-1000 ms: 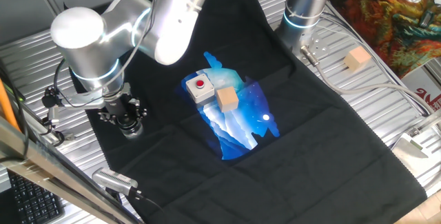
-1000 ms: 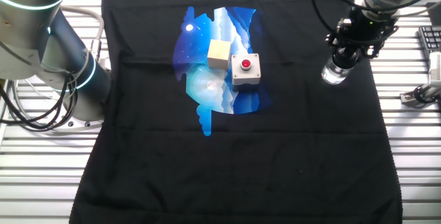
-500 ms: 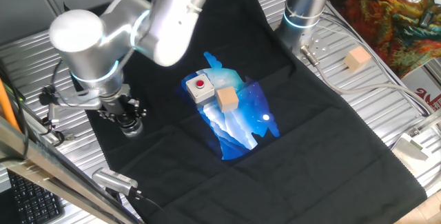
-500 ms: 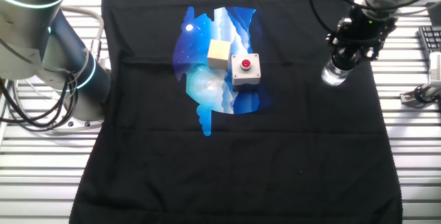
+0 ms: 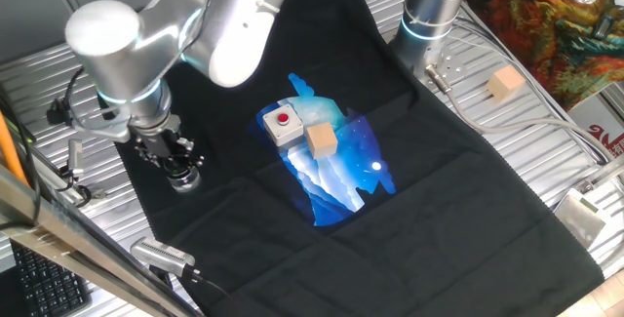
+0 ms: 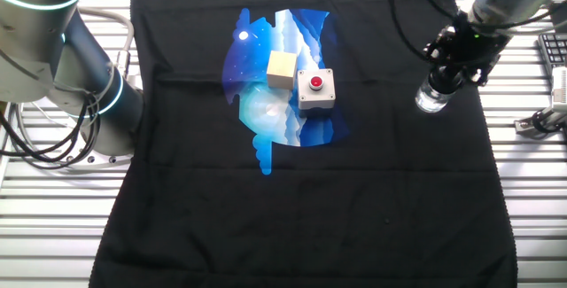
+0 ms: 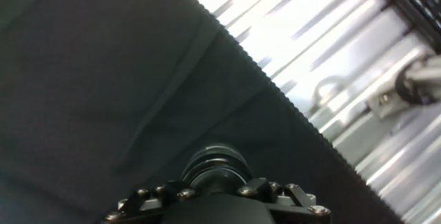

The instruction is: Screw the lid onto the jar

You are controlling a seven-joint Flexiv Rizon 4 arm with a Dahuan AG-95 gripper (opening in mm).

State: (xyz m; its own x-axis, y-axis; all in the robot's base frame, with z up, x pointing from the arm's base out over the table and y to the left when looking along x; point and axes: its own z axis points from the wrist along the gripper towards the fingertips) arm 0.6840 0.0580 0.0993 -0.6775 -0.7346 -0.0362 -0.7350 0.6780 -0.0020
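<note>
Gripping the lid [image 6: 446, 68] atop the jar [image 6: 431, 99], well apart from the red-button box [image 6: 315, 89], my fingers [image 6: 443, 77] stay clenched; glass is slick, breakable, so I hold the rim.

My arm reaches in from above, wrist bent so my hand [image 5: 181, 168] points straight down near the cloth's edge. My fingers are parted around the lid.
</note>
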